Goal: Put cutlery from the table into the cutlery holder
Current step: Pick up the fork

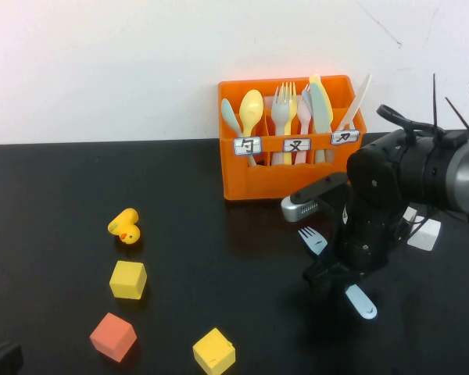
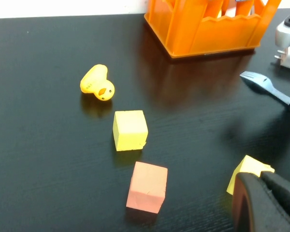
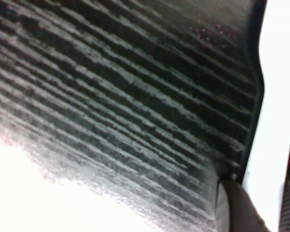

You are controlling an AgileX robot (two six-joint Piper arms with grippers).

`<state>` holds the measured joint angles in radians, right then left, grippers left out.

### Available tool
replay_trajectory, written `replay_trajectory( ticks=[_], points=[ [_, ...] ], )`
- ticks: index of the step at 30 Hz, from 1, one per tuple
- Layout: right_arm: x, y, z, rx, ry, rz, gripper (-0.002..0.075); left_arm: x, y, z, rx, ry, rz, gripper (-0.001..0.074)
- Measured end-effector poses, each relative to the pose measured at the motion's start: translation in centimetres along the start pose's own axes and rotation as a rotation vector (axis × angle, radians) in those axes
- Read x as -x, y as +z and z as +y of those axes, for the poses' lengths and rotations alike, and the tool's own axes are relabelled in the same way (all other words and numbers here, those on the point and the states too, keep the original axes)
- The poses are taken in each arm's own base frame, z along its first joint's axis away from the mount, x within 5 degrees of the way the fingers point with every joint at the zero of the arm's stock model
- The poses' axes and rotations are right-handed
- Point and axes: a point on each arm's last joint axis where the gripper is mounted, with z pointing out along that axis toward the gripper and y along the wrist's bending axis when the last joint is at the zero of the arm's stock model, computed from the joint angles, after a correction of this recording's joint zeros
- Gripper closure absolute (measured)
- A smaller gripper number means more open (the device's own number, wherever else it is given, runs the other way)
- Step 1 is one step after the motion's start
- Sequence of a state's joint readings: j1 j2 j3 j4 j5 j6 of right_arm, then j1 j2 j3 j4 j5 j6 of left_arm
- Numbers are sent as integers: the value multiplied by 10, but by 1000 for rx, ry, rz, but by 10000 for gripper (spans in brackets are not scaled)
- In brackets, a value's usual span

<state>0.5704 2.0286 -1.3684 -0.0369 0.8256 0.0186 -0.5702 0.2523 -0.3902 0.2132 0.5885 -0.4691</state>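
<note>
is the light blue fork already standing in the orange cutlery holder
No, the light blue fork lies flat on the black table in front of the cutlery holder, under the right gripper.

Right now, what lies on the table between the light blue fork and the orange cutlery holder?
In the high view, nothing lies between the fork and the cutlery holder; the right gripper covers the fork's middle.

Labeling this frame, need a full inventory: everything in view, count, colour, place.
fork: 1, light blue, flat on table under right arm
cutlery holder: 1, orange, back centre, holds assorted cutlery
table: 1, black
duck: 1, yellow, left
cubes: 3, two yellow, one red, front left
white block: 1, far right
left gripper: shut, parked front left
right gripper: down over fork's middle, closing
</note>
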Motion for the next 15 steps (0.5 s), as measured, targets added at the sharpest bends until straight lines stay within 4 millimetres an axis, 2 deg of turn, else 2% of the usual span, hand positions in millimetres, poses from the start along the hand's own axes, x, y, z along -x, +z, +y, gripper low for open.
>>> replay_trajectory(
  ticks=[8, 15],
  points=[
    [0, -1, 0, 11, -23, -5, 557, 1, 0, 0, 2, 8, -8, 736],
    [3, -17, 5, 69, -38, -97, 558, 1, 0, 0, 3, 8, -9, 736]
  ],
)
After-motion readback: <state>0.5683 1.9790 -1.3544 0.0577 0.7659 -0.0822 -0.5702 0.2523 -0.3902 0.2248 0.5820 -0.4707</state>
